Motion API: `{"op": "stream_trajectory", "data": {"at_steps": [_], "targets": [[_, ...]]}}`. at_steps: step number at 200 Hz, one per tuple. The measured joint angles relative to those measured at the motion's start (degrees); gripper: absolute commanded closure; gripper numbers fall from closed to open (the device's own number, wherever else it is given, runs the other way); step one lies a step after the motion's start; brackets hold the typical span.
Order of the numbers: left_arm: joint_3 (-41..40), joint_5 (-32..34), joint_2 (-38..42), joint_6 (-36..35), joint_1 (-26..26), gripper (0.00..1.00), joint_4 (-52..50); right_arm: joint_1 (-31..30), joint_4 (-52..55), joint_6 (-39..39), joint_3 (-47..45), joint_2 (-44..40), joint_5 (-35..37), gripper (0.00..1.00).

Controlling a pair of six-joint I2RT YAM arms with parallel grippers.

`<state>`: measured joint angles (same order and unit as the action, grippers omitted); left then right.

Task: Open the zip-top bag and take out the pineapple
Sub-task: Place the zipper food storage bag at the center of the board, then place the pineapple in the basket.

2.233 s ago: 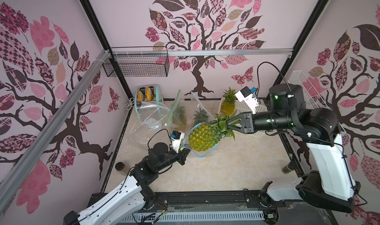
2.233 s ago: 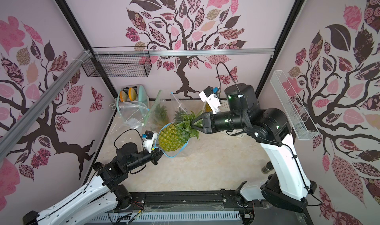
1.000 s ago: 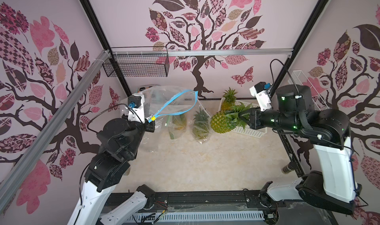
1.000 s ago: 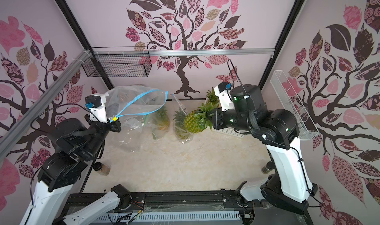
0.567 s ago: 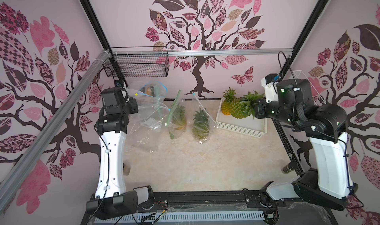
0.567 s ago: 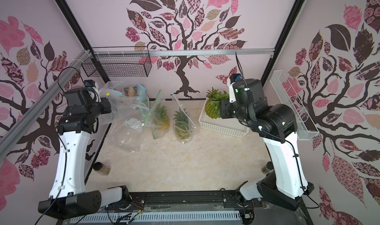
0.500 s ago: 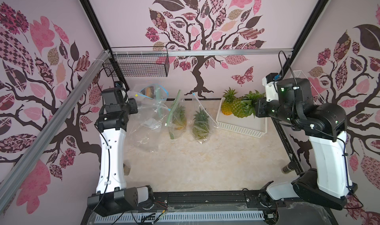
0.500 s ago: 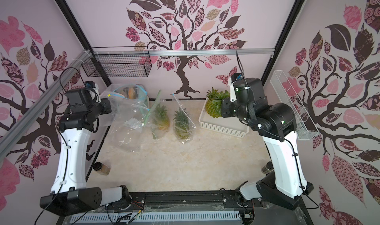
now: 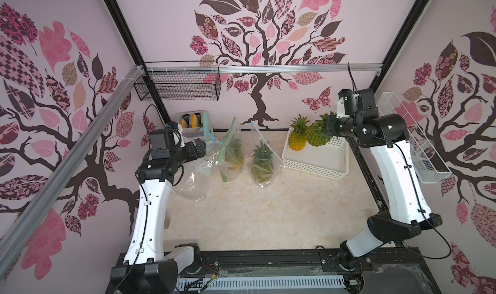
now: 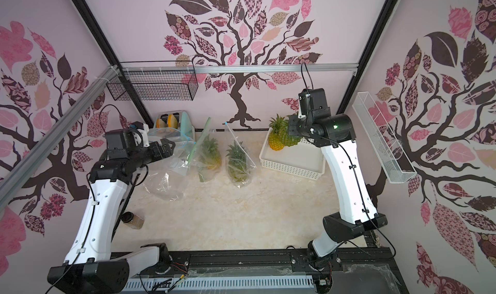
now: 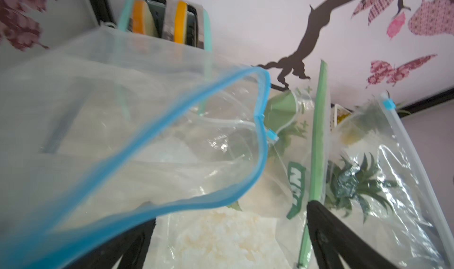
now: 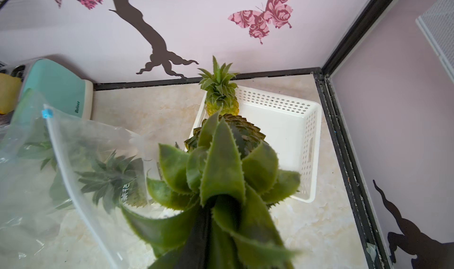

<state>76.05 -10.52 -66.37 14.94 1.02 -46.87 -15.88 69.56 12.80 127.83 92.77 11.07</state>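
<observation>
Step in hand, as judged: pineapple is out of the bag, deposit pending.

Right gripper (image 9: 328, 125): jaws clamped on the stiff, saw-edged crown of the green, scaly pineapple (image 9: 316, 135). It is held at the white perforated plastic basket (image 9: 314, 169) in the tabletop's (image 9: 268, 212) far right corner, just beside a smaller yellow pineapple (image 9: 297, 138). Base contact with the basket floor: cannot tell.

Left gripper (image 10: 167, 146): jaws wide apart, empty. The limp clear zip-top bag with blue seal (image 11: 147, 132) sags, mouth gaping, near the far left corner.

Next: seat the base, then let go. The rounded body may topple.
</observation>
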Motion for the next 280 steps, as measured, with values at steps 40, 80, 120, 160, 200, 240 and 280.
{"op": "stream_trajectory", "data": {"at_steps": [40,80,120,160,200,240,280], "targets": [[-4.17,7.69,3.69,0.07,-1.73,0.02,-5.33,2.19,-1.70,-0.20,0.00,1.46,-0.59,1.00],[-2.40,8.74,7.91,-0.13,-1.75,0.02,-5.33,3.15,-2.82,-0.46,0.00,1.53,-1.97,1.00],[-2.99,6.12,8.46,-0.02,-1.75,0.02,-2.12,5.99,-3.06,-1.03,-0.02,2.34,-3.78,1.00],[-4.74,3.80,8.24,0.20,-1.75,0.02,0.35,9.42,-3.19,-1.46,0.55,6.64,-5.14,1.00],[-4.83,2.36,7.80,0.20,-1.75,0.02,2.25,11.21,-3.48,-1.66,1.27,12.52,-5.60,1.00],[-5.11,1.55,6.08,0.04,-1.75,0.02,3.72,12.48,-5.46,-1.64,1.27,17.31,-6.75,1.00],[-5.42,1.42,4.46,-0.31,-1.75,0.02,4.20,13.70,-8.39,-1.62,2.36,23.30,-7.28,1.00]]}}
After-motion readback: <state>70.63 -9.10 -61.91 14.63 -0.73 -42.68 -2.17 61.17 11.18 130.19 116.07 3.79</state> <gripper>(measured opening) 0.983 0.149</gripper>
